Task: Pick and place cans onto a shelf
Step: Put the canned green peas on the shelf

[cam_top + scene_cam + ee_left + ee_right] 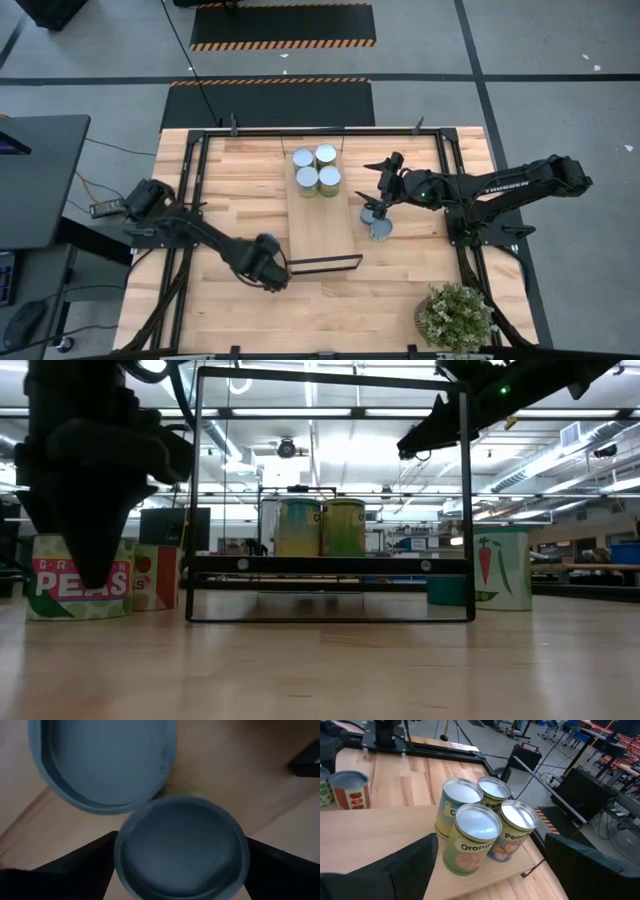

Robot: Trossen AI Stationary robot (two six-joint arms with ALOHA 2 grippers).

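The shelf (322, 225) is a long light-wood board with a black bar frame (330, 618) at its near end. Several cans (316, 170) stand upright on its far end, also seen in the right wrist view (485, 827). My left gripper (182, 870) points down, open, just left of the frame. Its fingers (82, 867) stand on either side of the round top of a can (182, 847) below it, and a second can (102, 760) stands close by. In the low view these are a peas can (75, 590) and a tomato can (155, 575). My right gripper (490, 845) hangs open right of the shelved cans.
Two more cans (378, 222) stand on the tabletop right of the shelf, under my right arm; one shows a carrot label (490, 568). A potted plant (456, 316) sits at the near right corner. Black rails (195, 190) run along the table's sides.
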